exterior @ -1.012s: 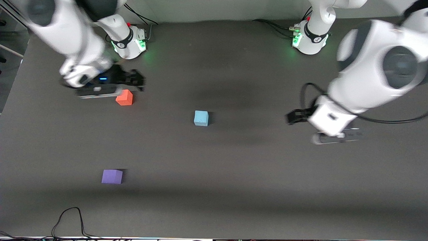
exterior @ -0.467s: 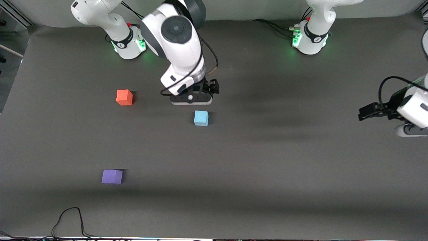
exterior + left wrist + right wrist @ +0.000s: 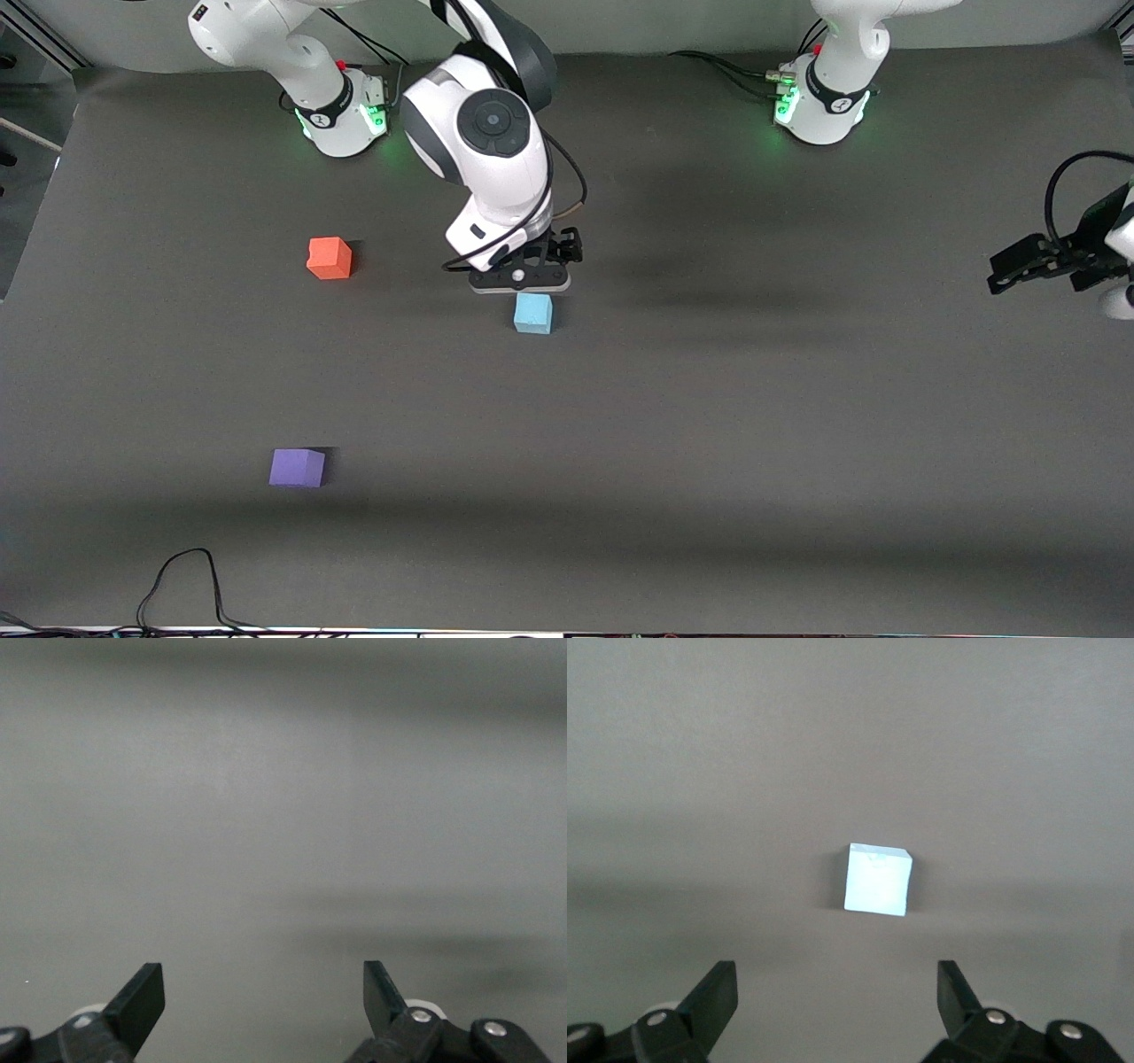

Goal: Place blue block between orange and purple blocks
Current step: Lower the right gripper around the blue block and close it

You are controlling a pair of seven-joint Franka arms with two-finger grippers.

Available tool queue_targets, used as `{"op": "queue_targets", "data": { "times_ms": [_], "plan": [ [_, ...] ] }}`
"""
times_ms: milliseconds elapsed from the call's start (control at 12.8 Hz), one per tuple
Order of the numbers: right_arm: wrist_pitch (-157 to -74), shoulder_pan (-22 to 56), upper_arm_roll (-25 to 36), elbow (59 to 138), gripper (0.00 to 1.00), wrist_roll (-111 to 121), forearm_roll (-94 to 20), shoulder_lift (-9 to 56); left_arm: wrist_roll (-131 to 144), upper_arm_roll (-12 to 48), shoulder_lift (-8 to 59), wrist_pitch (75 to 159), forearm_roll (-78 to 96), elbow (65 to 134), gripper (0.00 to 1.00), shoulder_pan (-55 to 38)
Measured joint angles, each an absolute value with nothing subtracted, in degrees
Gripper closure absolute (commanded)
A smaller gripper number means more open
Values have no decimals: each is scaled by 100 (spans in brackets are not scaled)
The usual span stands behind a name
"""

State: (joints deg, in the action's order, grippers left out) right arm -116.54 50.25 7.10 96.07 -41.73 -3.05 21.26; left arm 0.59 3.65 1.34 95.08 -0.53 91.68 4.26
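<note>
Right gripper (image 3: 532, 285) over blue block (image 3: 532, 313), fingers apart, nothing held. Risk: off-centre descent clips and skids it, away from orange block (image 3: 329, 258) and purple block (image 3: 296, 467). Left gripper (image 3: 1019, 267) waits open at its table end.

orange block (image 3: 330, 258) farther than purple block (image 3: 297, 467)

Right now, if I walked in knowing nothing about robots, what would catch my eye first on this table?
Probably the big white right arm reaching to mid-table, its open right gripper moving high above the blue block. Next, the other two bright cubes on the dark table: the orange block toward the right arm's end, and the purple block nearer the front camera. The left gripper waits open over the table's edge at the left arm's end.
</note>
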Motion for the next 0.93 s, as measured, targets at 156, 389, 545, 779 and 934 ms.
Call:
{"op": "queue_targets", "data": {
  "times_ms": [156,389,545,779,934],
  "plan": [
    [-12494,5091,710,10515,0,-4161,-116,1911,49,333,18,9456,-54,9190,0,403],
    [-13732,5090,779,11424,0,-4159,5,1898,24,-141,4,9441,-54,9233,0,-147],
    [-14185,5026,816,11682,0,-4133,11,2071,24,-209,1,9441,-53,9248,0,-275],
    [-14887,4977,833,11730,0,-4132,-18,2505,22,-221,-17,9390,-54,9236,0,-283],
    [-15195,4918,839,11720,0,-4132,-203,2758,19,-219,-53,9288,-54,9222,0,-284]
  ]
}}
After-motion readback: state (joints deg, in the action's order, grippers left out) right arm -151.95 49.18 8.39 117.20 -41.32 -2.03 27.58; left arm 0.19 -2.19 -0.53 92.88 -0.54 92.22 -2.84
